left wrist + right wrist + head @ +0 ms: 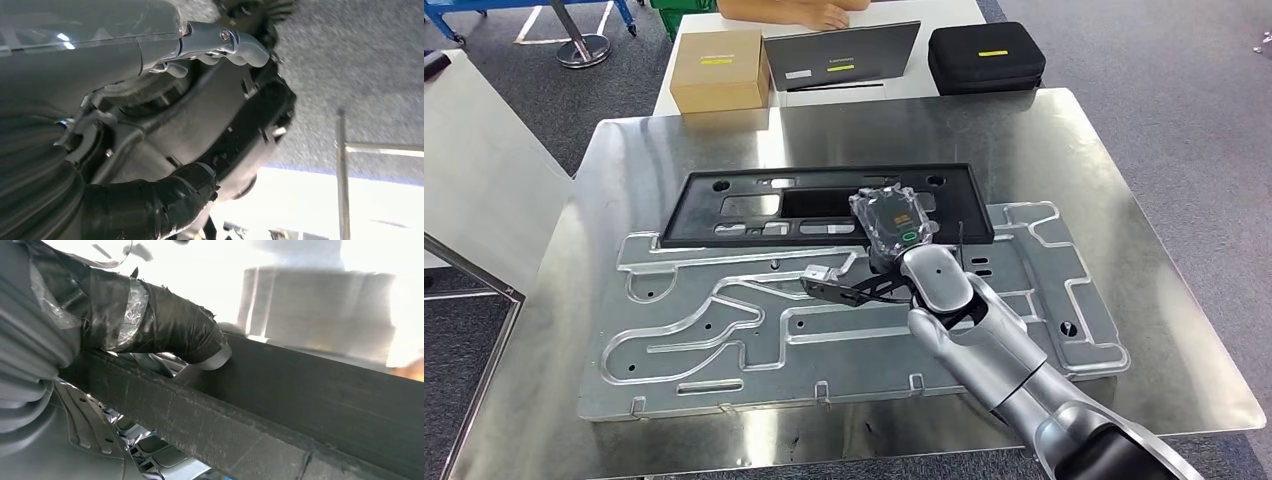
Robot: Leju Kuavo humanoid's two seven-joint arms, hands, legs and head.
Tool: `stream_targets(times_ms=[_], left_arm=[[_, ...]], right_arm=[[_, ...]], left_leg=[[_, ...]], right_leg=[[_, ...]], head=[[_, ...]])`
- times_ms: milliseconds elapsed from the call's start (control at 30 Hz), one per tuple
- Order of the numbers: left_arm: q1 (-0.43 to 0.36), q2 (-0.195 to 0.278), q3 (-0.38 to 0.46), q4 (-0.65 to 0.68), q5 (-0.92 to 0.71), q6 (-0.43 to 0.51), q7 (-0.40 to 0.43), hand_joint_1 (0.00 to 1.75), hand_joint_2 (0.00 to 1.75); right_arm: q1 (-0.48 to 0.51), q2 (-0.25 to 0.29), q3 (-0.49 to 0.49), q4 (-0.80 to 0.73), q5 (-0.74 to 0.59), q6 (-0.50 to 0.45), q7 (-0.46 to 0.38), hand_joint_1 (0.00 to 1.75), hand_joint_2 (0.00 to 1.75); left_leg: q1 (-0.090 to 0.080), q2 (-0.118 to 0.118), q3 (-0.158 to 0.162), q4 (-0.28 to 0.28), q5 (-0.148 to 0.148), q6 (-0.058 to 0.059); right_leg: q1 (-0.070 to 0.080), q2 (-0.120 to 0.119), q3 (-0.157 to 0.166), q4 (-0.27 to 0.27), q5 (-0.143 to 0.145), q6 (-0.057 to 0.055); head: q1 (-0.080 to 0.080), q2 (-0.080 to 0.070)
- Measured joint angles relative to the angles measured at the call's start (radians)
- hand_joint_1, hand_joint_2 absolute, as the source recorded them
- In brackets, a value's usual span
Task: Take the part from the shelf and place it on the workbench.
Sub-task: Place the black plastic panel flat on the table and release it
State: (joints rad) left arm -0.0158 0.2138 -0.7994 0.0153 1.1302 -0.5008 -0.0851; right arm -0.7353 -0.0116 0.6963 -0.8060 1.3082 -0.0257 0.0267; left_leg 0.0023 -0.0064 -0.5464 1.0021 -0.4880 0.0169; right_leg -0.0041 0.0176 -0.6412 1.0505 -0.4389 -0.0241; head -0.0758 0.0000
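The right robot hand grips the long black part, which is held up above the metal plate atop the worktop. The left robot hand is open and empty. Box labels are unreadable.

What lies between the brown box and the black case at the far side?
In the head view, a dark flat laptop lies between the brown box and the black case, apart from both.

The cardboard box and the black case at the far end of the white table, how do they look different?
The cardboard box is tan with sharp, square edges; the black case is black with rounded corners. The box stands taller, while the case is lower and wider. The box sits left of the grey laptop, the case right of it. Both carry a small yellow-green label on top and rest on the white table.
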Motion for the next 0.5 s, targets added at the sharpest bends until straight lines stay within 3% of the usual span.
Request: stream_targets(times_ms=[33, 167, 433, 500], left_arm=[[0.000, 0.000, 0.000, 0.000, 0.001, -0.012, -0.003, 0.00, 1.75], [0.006, -0.001, -0.003, 0.000, 0.003, -0.047, -0.015, 0.00, 1.75], [0.014, -0.001, -0.005, 0.000, 0.005, -0.056, -0.024, 0.00, 1.75], [0.014, -0.001, -0.005, 0.000, 0.008, -0.046, -0.021, 0.00, 0.87]], right_arm=[[0.003, 0.007, 0.010, 0.009, -0.003, 0.000, -0.005, 1.75, 1.75], [0.018, 0.032, 0.050, 0.040, -0.017, 0.000, -0.033, 0.00, 0.00], [0.029, 0.057, 0.133, 0.062, -0.059, 0.007, -0.052, 0.00, 0.00], [0.028, 0.058, 0.148, 0.064, -0.071, 0.009, -0.050, 0.00, 0.00]], left_leg=[[0.000, 0.000, 0.001, -0.001, 0.000, 0.000], [0.001, 0.000, 0.001, -0.002, 0.001, -0.002], [0.001, 0.000, 0.001, -0.001, 0.002, -0.015], [0.001, 0.000, 0.001, 0.001, 0.002, -0.016]], right_leg=[[0.001, 0.000, 0.000, 0.000, -0.001, -0.001], [0.002, -0.001, 0.001, 0.001, 0.000, -0.003], [0.002, -0.002, 0.003, 0.002, 0.001, -0.004], [0.002, -0.002, 0.004, 0.001, 0.001, -0.004]], head=[[0.000, 0.000], [0.000, 0.000], [0.000, 0.000], [0.000, 0.000]])
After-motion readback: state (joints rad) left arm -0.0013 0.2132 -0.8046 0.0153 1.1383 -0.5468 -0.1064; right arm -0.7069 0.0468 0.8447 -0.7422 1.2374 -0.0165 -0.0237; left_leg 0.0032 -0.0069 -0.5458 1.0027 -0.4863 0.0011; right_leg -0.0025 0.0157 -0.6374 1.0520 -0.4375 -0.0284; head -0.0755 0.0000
